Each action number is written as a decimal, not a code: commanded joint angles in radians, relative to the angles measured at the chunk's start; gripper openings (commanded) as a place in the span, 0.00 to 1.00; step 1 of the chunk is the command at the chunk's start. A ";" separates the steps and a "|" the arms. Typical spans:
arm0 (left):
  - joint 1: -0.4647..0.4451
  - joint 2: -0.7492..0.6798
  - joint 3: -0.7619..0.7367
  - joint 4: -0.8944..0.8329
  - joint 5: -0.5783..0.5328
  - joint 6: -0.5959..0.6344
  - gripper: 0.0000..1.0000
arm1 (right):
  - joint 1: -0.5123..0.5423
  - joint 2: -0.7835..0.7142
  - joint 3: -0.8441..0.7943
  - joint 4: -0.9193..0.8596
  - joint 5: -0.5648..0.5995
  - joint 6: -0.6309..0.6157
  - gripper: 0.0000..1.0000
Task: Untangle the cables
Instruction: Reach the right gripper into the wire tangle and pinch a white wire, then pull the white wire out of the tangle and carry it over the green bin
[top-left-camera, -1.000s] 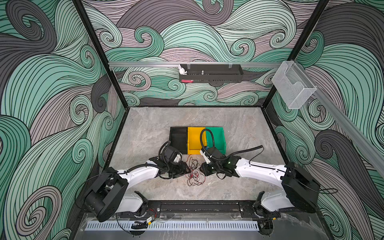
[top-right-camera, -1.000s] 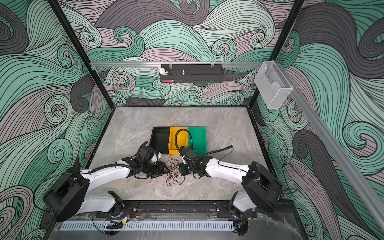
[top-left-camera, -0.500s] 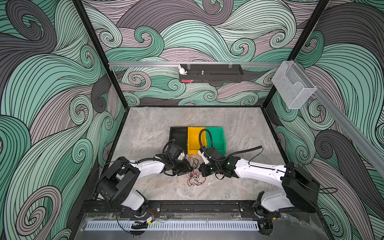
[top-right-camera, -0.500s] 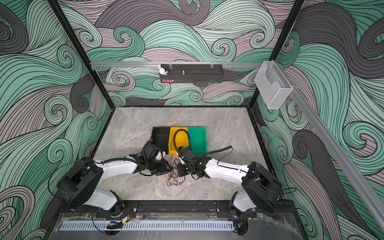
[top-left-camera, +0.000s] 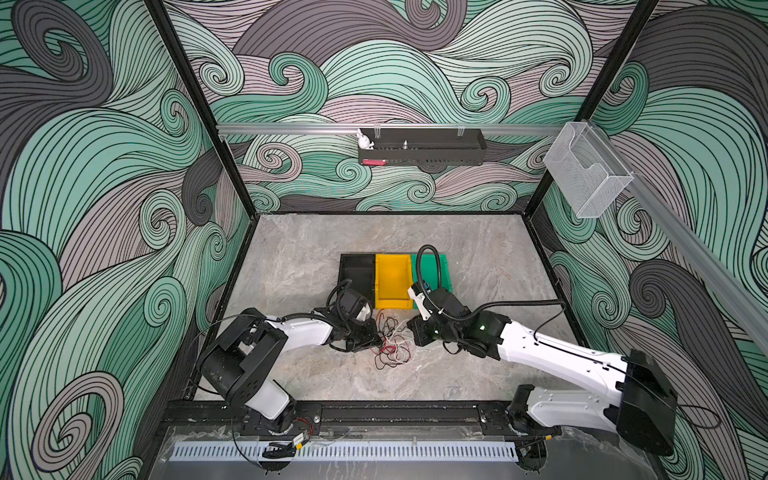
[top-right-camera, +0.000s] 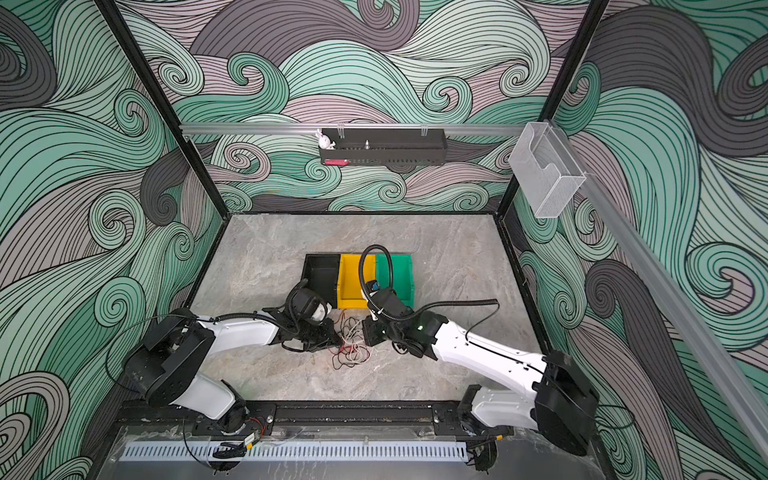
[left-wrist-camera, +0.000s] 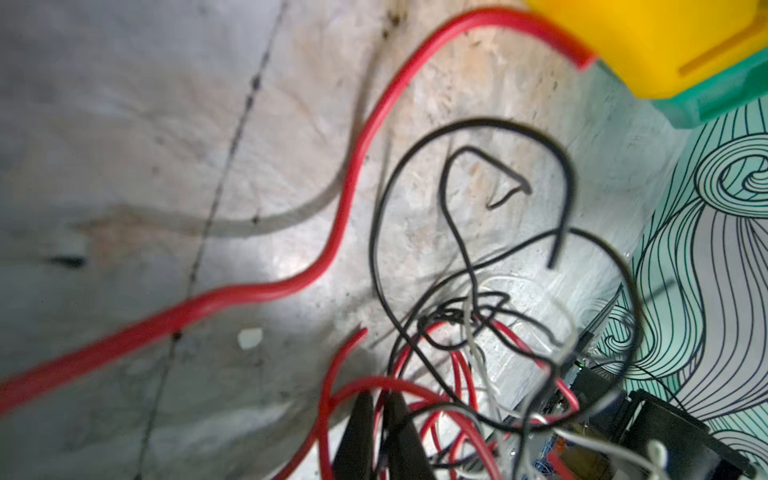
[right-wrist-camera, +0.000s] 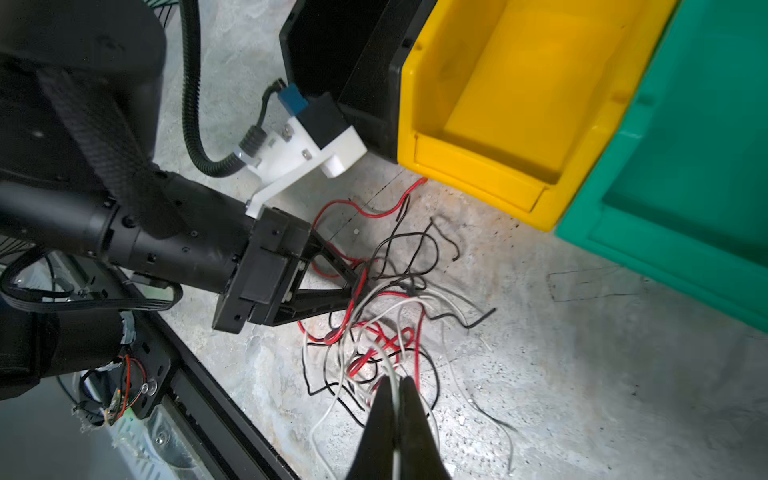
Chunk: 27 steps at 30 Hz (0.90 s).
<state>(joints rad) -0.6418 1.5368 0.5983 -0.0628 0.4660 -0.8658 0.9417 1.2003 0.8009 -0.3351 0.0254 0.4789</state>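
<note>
The cables (top-left-camera: 392, 344) lie as one tangle of thin red, black and white wires on the stone floor just in front of the bins, seen in both top views (top-right-camera: 352, 348). My left gripper (left-wrist-camera: 381, 399) is at the tangle's left edge, shut on a red cable (left-wrist-camera: 376, 415) that runs between its fingertips. From the other side my right gripper (right-wrist-camera: 395, 380) is shut on a white cable (right-wrist-camera: 397, 457). In a top view the left gripper (top-left-camera: 376, 338) and the right gripper (top-left-camera: 410, 332) face each other across the tangle. The left gripper (right-wrist-camera: 357, 284) also shows in the right wrist view.
Three open bins stand side by side just behind the tangle: black (top-left-camera: 357, 274), yellow (top-left-camera: 392, 282) and green (top-left-camera: 444, 270). A red cable end (right-wrist-camera: 422, 181) touches the yellow bin's (right-wrist-camera: 511, 104) front lip. A black rail (top-left-camera: 374, 411) runs along the front edge.
My left arm has stayed almost in place at the tangle, and its gripper has closed from open to shut on a red cable. The right gripper tightened slightly and rose.
</note>
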 joint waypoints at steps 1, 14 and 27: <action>-0.002 -0.004 0.021 -0.050 -0.040 0.013 0.02 | -0.033 -0.064 0.012 -0.102 0.098 -0.029 0.06; 0.045 -0.079 -0.016 -0.108 -0.072 0.023 0.00 | -0.309 -0.271 -0.030 -0.252 0.144 -0.047 0.07; 0.107 -0.169 -0.048 -0.162 -0.069 0.051 0.00 | -0.514 -0.290 0.024 -0.315 0.044 -0.079 0.07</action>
<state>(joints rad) -0.5442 1.3830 0.5526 -0.1867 0.4099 -0.8375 0.4320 0.9161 0.7883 -0.6357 0.1337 0.4244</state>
